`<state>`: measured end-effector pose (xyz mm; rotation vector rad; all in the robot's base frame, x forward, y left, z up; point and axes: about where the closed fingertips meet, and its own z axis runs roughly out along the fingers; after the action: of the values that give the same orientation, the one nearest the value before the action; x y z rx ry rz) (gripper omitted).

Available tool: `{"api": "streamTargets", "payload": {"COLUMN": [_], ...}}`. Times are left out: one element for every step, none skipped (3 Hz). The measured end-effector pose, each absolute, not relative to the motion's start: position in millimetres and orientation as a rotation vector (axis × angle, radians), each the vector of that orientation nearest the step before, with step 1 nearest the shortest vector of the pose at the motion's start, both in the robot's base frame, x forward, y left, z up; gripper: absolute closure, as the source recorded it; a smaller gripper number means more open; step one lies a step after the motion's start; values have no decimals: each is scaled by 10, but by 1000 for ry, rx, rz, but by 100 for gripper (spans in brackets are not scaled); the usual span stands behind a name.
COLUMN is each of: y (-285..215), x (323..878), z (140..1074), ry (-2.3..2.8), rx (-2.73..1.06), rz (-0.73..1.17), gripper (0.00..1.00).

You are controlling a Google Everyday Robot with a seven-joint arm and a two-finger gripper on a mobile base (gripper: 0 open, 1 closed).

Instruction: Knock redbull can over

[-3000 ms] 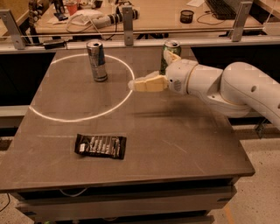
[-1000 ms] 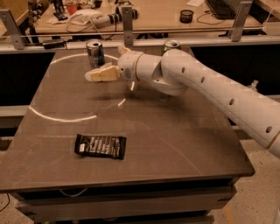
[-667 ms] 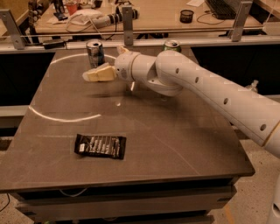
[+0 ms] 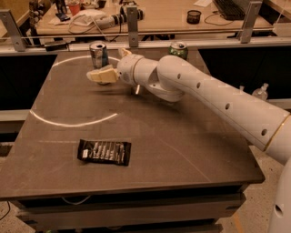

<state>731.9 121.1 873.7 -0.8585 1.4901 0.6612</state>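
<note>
Fingers [image 4: 104,74] of your gripper [image 4: 93,76] sat wide apart, holding nothing, low over the surface [image 4: 182,150] near its far edge. Redbull can [image 4: 98,53] stood upright just behind them; contact unclear. Green can [image 4: 178,49] stood well right, dark wrapper [image 4: 104,152] lay nearer the front

Dark table [image 4: 182,145] in front (gripper [image 4: 102,75] hangs over its far-left part), a curved streak of light [image 4: 72,123] across the top. Behind it a metal rail [image 4: 218,42], then a cluttered wooden desk [image 4: 168,11]. Speckled floor [image 4: 257,205] bottom right. Lighting's warm.
</note>
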Motion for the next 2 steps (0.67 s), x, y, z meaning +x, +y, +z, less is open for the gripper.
{"api": "streamTargets", "payload": {"y": [1258, 1300], "x": [7377, 7403], "z": [8712, 8709], "ry": [1476, 1464], "rx": [-865, -873], "rz": [656, 662], "gripper": [39, 62]}}
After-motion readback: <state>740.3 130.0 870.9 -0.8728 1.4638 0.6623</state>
